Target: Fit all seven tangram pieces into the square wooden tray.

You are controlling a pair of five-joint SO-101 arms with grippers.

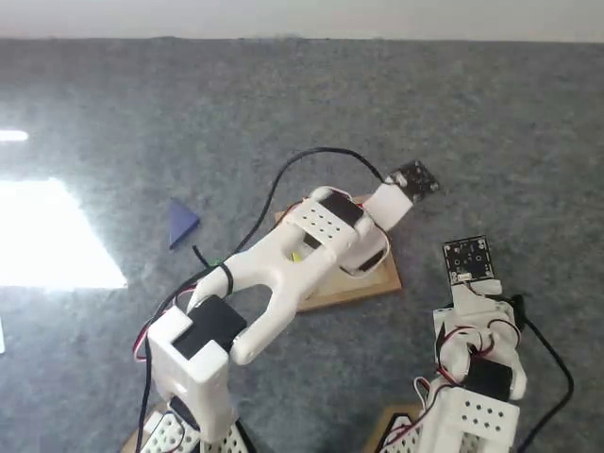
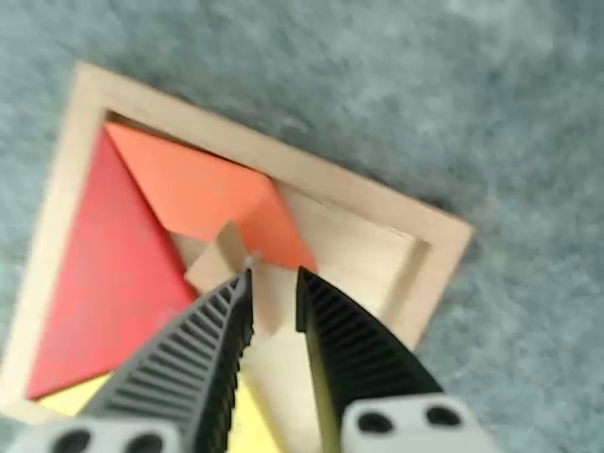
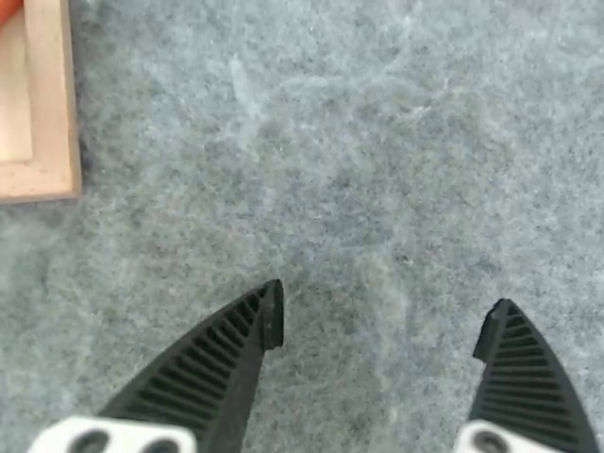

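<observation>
Wooden tray (image 2: 311, 175) beneath the left gripper (image 2: 274, 276), fingers clenched on a tan piece (image 2: 226, 247).
Its long side runs along the fingers; right gripper (image 3: 385, 300) spread wide.

One tray (image 2: 359, 193), four coloured tangram pieces (image 2: 104, 274), two arms (image 1: 283, 274)

bright, even light; a white glare patch (image 1: 47, 236) washes out the table (image 1: 472, 113) at left; thin soft shadow beside the tray (image 1: 385, 276).
</observation>
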